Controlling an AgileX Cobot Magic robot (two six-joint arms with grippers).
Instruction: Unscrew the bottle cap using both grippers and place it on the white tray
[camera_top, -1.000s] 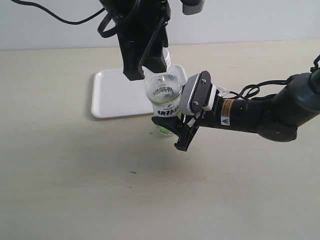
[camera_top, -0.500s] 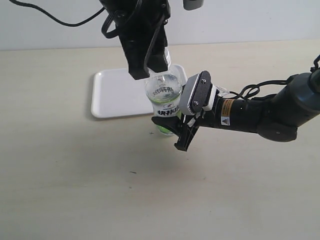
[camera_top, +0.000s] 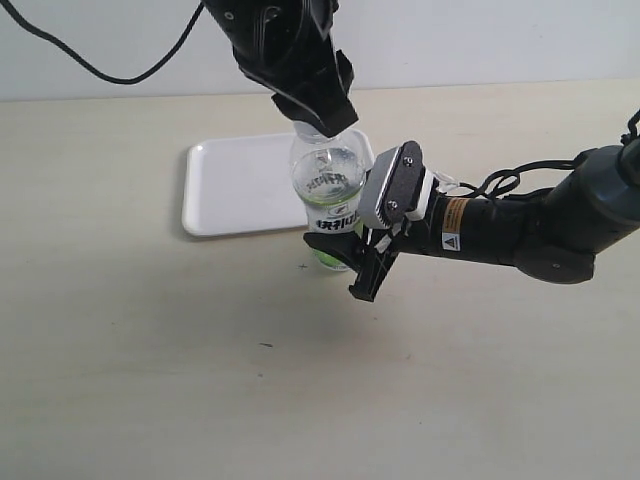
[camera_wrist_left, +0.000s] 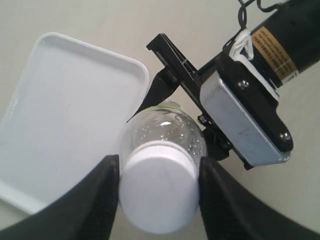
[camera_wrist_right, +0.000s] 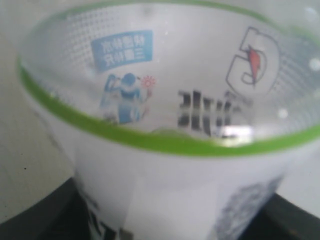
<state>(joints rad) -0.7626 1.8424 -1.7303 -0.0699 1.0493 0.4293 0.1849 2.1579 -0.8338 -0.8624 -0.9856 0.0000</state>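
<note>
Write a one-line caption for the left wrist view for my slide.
Left gripper flanks the bottle cap from above; right gripper clamps the bottle beside the white tray.

bottle cap (camera_wrist_left: 159, 192): plain white
bottle (camera_top: 330, 185): clear; label white, green band, dark characters, light-blue badge, red-and-dark logo
white tray (camera_top: 235, 190): uniform white
left gripper (camera_top: 318, 122): all black
right gripper (camera_top: 345, 265): black, silver-grey block, yellow sticker behind
table (camera_top: 150, 350): pale beige, few dark specks
wall (camera_top: 500, 40): off-white
</note>
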